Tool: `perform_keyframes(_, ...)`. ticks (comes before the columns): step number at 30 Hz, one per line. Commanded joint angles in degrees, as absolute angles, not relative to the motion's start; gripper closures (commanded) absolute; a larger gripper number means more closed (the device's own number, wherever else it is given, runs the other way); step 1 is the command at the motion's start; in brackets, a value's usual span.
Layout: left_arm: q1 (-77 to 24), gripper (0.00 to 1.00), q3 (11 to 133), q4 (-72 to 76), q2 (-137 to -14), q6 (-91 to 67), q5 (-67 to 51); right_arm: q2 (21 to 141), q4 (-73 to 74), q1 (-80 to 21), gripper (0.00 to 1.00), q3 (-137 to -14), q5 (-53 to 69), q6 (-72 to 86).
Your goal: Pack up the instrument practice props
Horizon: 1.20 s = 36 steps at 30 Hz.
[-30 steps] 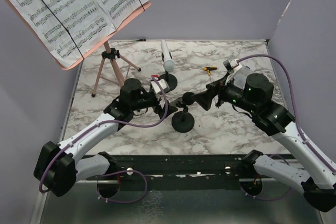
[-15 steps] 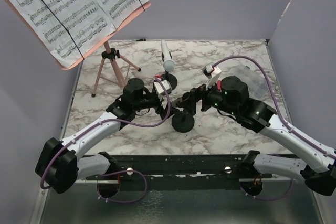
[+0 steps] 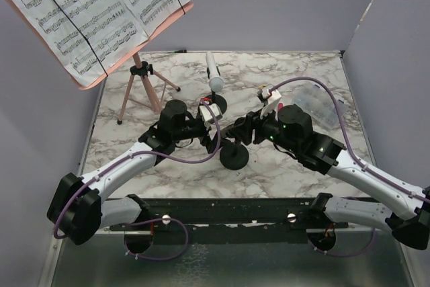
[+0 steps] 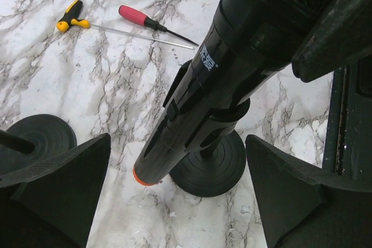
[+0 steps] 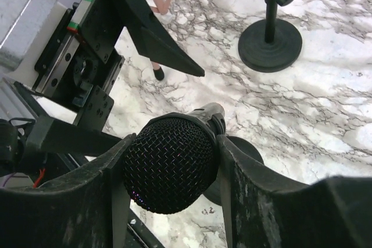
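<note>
The black microphone point(image 4: 221, 68) leans in its round-based holder point(image 4: 209, 164) at mid-table. My right gripper point(image 5: 170, 166) is shut on its mesh head point(image 5: 168, 169); in the top view that gripper point(image 3: 238, 129) sits just above the holder base point(image 3: 234, 156). My left gripper point(image 4: 174, 201) is open, its fingers either side of the microphone's orange-tipped tail without touching it, and it also shows in the top view point(image 3: 213, 136). The white microphone point(image 3: 213, 75) stands in the second holder point(image 3: 217, 104) behind. The pink tripod rest point(image 3: 138, 85) carries the sheet-music pages point(image 3: 94, 11) at far left.
A red-handled screwdriver point(image 4: 136, 17) and a yellow-handled tool point(image 4: 72, 21) lie behind the holders. A clear compartment box point(image 3: 316, 102) sits at the right. Grey walls close the table's left, back and right. The two wrists are close together over mid-table.
My right arm has moved slightly left and down at the black microphone and its gripper now holds the head. The left arm has barely moved.
</note>
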<state>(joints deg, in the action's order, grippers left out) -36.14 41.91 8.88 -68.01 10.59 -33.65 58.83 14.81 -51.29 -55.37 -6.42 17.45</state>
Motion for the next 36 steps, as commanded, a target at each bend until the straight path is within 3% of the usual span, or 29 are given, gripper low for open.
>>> perform_keyframes(1,-36.47,0.01,44.4,9.84,-67.97,14.18,-35.24,56.33,10.9,-51.33,0.72,-51.29,-2.66,15.62)
perform_keyframes(7,-36.47,0.01,45.72,9.21,-67.48,15.42,-37.59,53.79,4.69,-50.4,0.99,-47.3,4.25,12.61)
perform_keyframes(12,-36.52,0.01,43.89,9.14,-65.67,13.93,-36.15,54.58,-2.57,-48.53,0.99,-45.25,9.22,12.27)
perform_keyframes(19,-40.5,0.01,39.4,11.82,-58.51,0.47,-18.48,56.72,-6.82,-47.96,0.99,-43.54,5.53,12.32)
perform_keyframes(28,-62.57,0.06,33.32,15.75,-54.59,-12.63,19.24,54.58,-11.23,-47.93,0.99,-40.07,-5.46,13.85)
perform_keyframes(36,-73.3,0.06,34.29,22.57,-66.11,-17.32,43.12,52.84,-10.06,-47.97,0.99,-38.21,-6.94,15.79)
